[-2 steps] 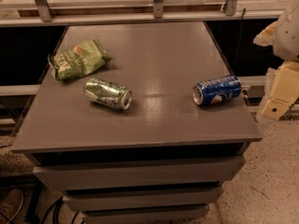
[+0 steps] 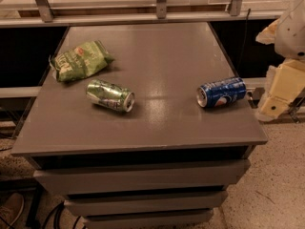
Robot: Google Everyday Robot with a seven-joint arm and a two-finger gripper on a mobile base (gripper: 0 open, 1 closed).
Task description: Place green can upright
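Observation:
The green can [image 2: 110, 95] lies on its side on the grey cabinet top [image 2: 157, 56], left of centre, with a silver end facing front right. The blue can [image 2: 221, 92] also lies on its side near the right edge. My gripper [image 2: 275, 101], a cream-coloured part on the white arm [image 2: 290, 30], hangs just off the cabinet's right edge. It is beside the blue can and far to the right of the green can. It holds nothing that I can see.
A flat green snack bag [image 2: 78, 60] lies at the back left of the top, just behind the green can. Drawers [image 2: 143, 178] run below the top. A rail with posts [image 2: 161, 1] stands behind. A speckled floor [image 2: 271, 185] lies to the right.

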